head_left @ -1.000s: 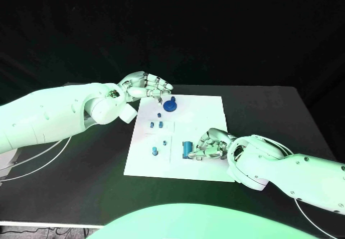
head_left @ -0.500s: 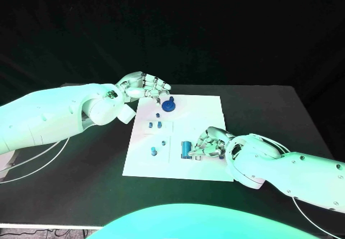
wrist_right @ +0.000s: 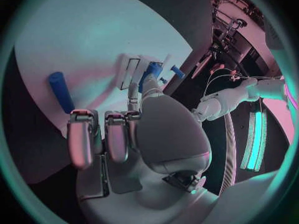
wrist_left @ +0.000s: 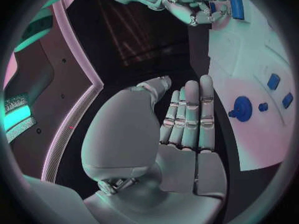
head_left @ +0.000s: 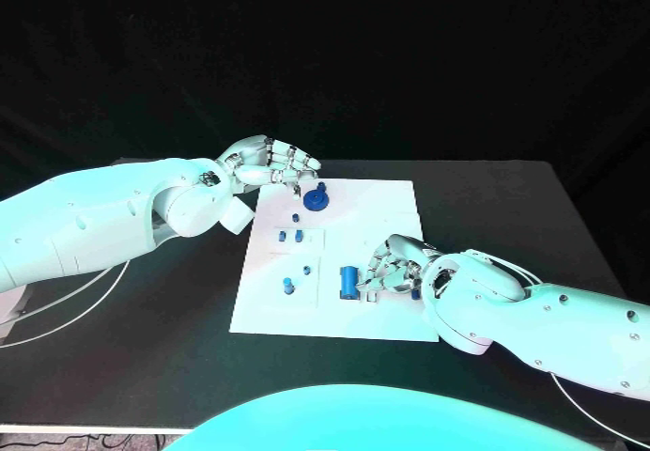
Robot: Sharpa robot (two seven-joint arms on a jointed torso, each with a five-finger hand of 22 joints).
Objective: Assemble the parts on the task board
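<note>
Black table (head_left: 515, 216) carries the white task board (head_left: 373, 211) at its middle, against a dark background.

Left hand (head_left: 271, 164) is at the board's far left corner. Its fingers are stretched out nearly straight side by side, with nothing between them in the left wrist view (wrist_left: 187, 129). A round blue part (head_left: 318, 198) with a raised hub lies on the board just beside this hand's fingertips; whether they touch it cannot be told.

Right hand (head_left: 397, 268) rests over the board near its right edge, toward the near side. Its fingers are bent down over the board. A blue cylinder (head_left: 351, 278) lies on the board just beside them, on the side toward the board's middle. The right wrist view shows the cylinder (wrist_right: 60, 91) partly hidden behind the fingertips (wrist_right: 81, 139), and nothing held in them.

Two small blue parts (head_left: 293, 236) sit toward the board's left edge at mid-length. Two more small blue pieces (head_left: 288, 283) lie nearer the front left corner.
</note>
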